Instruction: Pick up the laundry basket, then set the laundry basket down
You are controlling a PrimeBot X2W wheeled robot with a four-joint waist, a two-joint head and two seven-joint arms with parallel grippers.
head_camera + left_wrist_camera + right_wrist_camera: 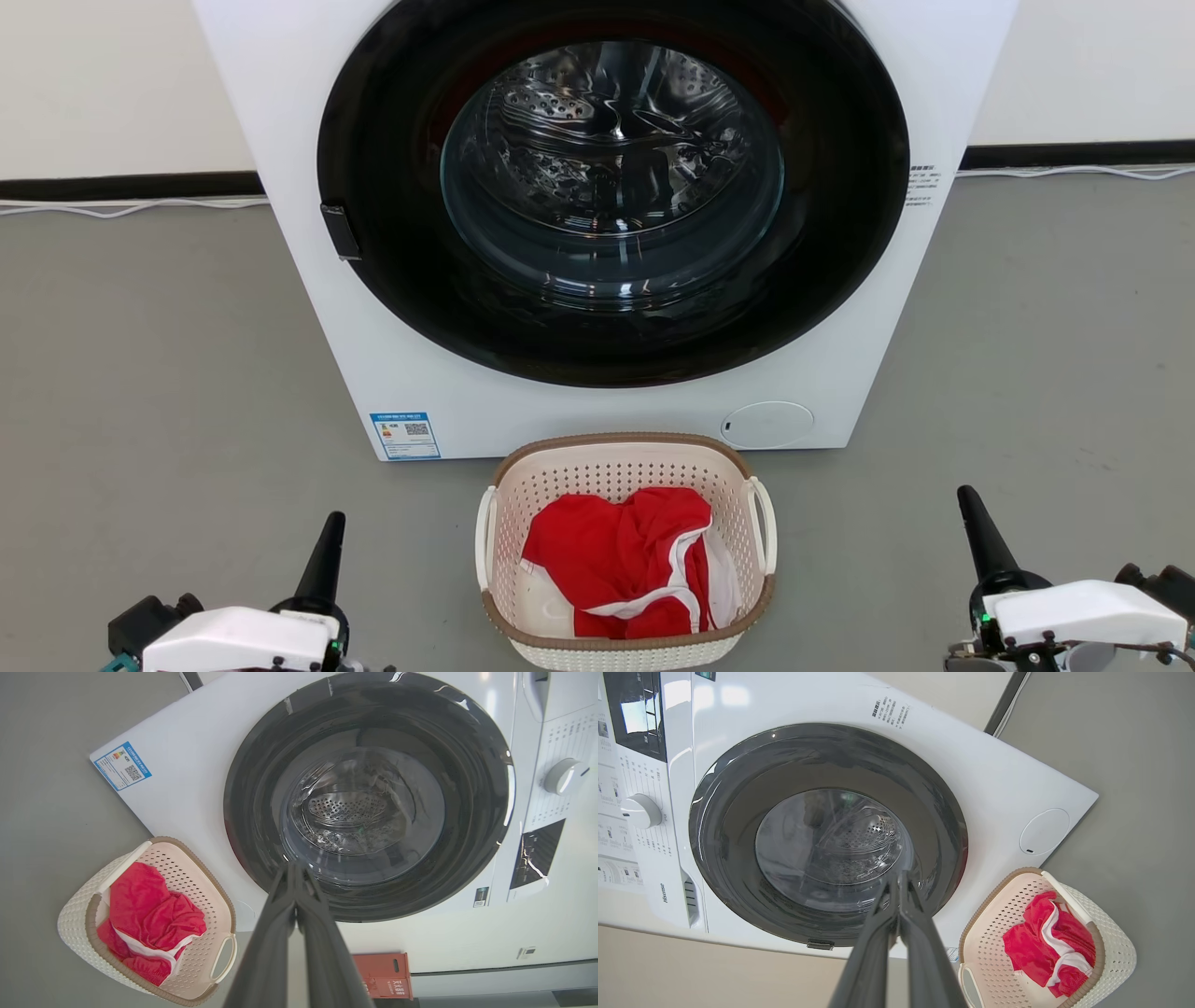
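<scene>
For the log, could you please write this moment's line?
laundry basket: on floor | left hand: shut, empty | right hand: shut, empty

White front-load washer (597,215) on grey floor (140,373), blue sticker (404,435) at btm-left corner, white cable (93,207) along wall (93,84).

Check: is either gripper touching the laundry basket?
Apart. In the head view, bare floor separates the left gripper from the laundry basket on one side and the right gripper from it on the other.
</scene>
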